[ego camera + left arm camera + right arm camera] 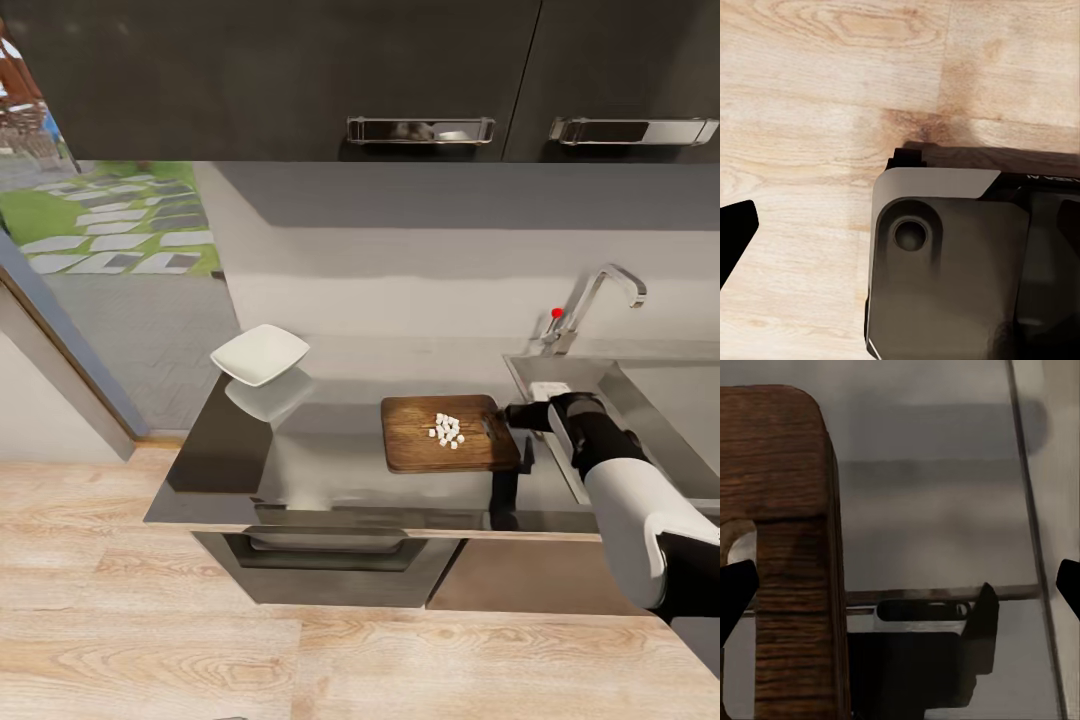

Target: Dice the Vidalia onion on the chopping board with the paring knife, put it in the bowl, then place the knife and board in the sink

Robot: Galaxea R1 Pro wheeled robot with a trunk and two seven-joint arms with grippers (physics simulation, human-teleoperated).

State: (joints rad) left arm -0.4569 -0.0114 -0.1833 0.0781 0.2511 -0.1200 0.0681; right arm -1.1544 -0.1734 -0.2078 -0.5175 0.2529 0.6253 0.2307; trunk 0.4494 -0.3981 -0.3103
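A dark wooden chopping board [450, 433] lies flat on the glossy grey countertop [330, 470], just left of the steel sink [640, 400], with a little heap of white diced onion [446, 430] sitting near its middle. The robot's right gripper [522, 416] hovers at the board's right, handle-slot end, its two dark fingertips [736, 592] spread wide apart and clasping nothing, while the left gripper [735, 232] hangs over the pale wood floor [817, 97] and I cannot tell how it stands. A shallow white bowl [260, 354] rests on the far left corner of the countertop, well apart from the board, and the bent tap [595, 300] with its red knob stands behind the sink.
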